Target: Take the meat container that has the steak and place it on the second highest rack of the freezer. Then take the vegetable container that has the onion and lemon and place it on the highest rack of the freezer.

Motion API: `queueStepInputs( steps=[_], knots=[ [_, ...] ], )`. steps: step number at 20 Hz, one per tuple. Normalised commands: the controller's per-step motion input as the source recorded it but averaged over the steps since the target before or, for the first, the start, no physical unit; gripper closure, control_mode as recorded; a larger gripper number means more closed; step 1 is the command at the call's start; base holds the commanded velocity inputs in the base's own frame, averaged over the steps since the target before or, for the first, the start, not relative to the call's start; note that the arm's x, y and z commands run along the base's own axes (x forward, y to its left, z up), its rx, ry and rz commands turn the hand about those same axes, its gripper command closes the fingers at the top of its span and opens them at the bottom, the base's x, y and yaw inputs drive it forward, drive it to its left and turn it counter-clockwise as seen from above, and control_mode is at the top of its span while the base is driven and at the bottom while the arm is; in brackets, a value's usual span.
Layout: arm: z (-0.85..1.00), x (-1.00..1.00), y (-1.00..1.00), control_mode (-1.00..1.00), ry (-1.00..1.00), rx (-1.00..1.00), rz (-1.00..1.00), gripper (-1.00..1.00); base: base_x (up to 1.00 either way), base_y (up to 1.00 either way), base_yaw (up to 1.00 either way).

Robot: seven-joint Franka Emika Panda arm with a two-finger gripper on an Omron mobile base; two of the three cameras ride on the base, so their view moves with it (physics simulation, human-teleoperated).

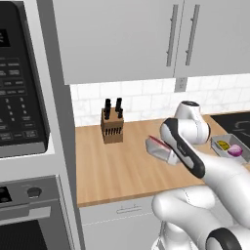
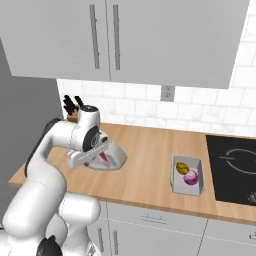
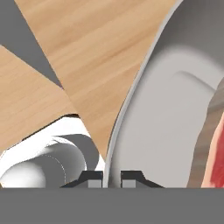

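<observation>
Pinching the thin rim of the meat container [image 2: 111, 159], the gripper [image 3: 112, 178] is lifting it tilted above the counter [image 2: 150, 155], so the steak [image 3: 215, 164], lying just beyond the fingertips, is likely sliding in the rigid, light, probably slippery tray.

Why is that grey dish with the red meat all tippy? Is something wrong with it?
The grey meat container with the red steak is tilted, not flat on the wooden counter. The robot's gripper is shut on its rim, so that side sits raised. Nothing has spilled. The other grey container, with lemon and onion, sits flat.
</observation>
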Motion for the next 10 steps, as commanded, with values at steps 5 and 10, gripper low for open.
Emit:
queueStepInputs(
  steps=[5, 10],
  knots=[
    [0.92, -0.04, 0.09, -1.00, -0.04, 0.04, 0.03, 1.00, 0.00, 0.00, 0.00],
    [0.90, -0.15, 0.35, -1.00, -0.12, 0.00, 0.00, 1.00, 0.00, 0.00, 0.00]
  ],
)
